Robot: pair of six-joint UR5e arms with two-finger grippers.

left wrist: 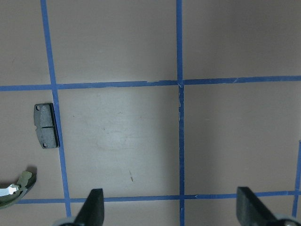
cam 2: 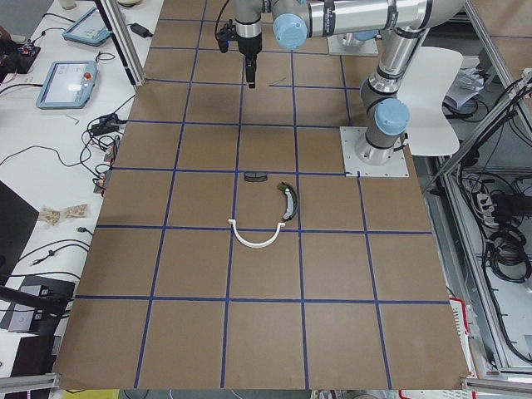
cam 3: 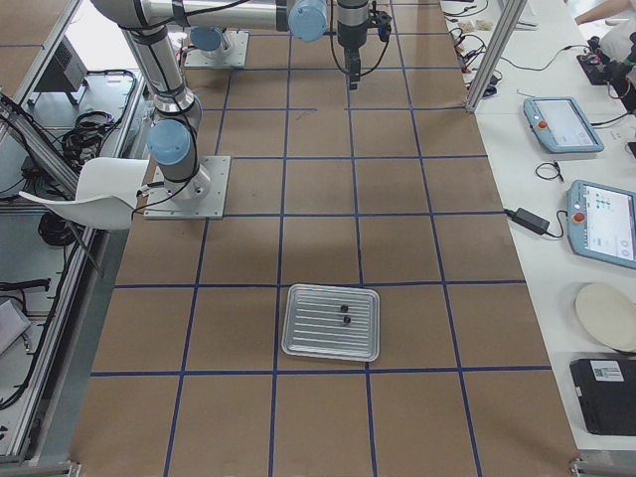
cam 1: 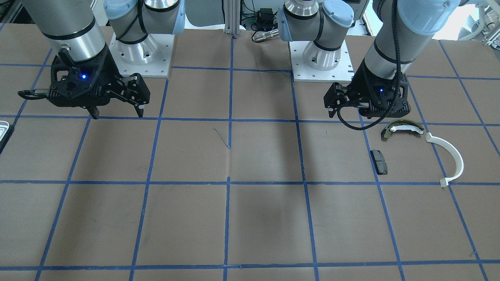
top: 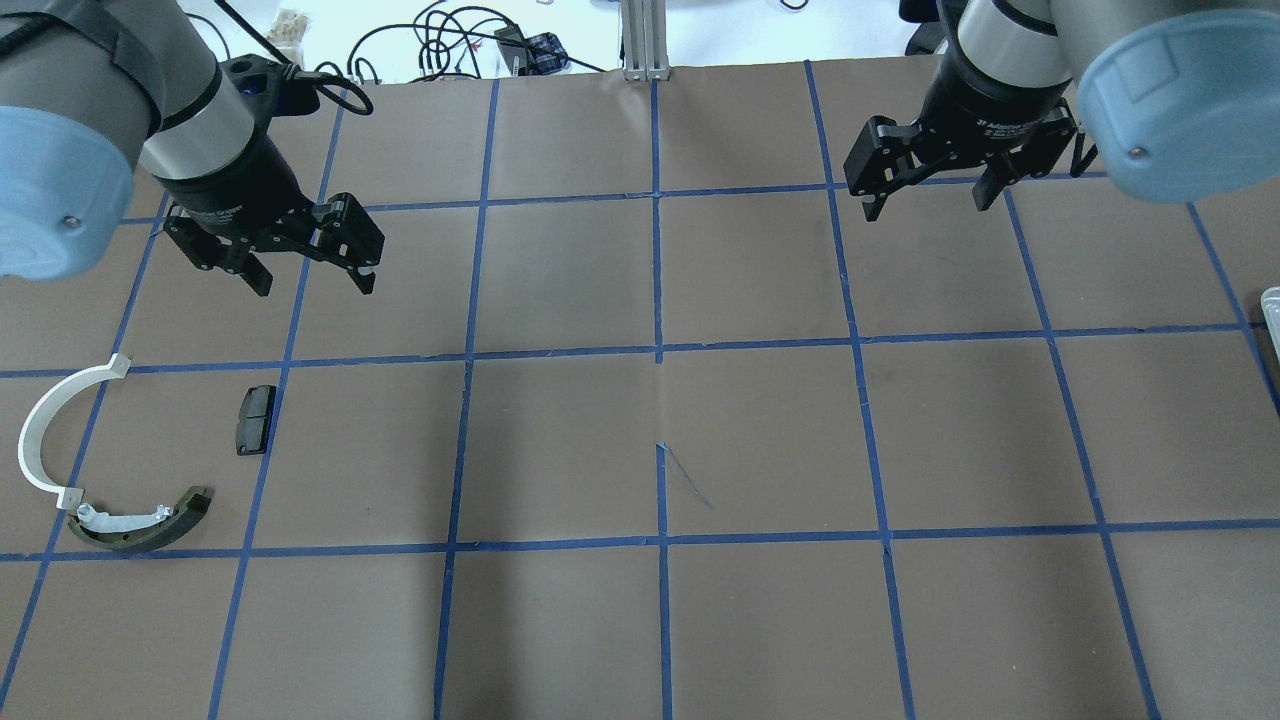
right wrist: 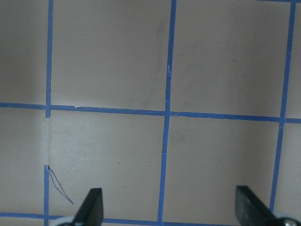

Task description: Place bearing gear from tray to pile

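The silvery tray (cam 3: 298, 343) lies on the brown table at my right end, and two small dark bearing gears (cam 3: 334, 307) rest on it. Only a corner of the tray (top: 1270, 305) shows in the overhead view. The pile sits at my left: an olive brake shoe (top: 140, 520), a white arc (top: 45, 430) and a black pad (top: 255, 419). My left gripper (top: 315, 285) hangs open and empty just beyond the pad (left wrist: 46, 126). Over the far right part of the table my right gripper (top: 928, 207) is open and holds nothing, well away from the tray.
Blue tape lines divide the table into squares. The two arm bases (cam 1: 140, 50) (cam 1: 322, 54) stand at the robot's edge. A side bench beyond the table carries tablets (cam 3: 561, 121) and cables (top: 450, 40).
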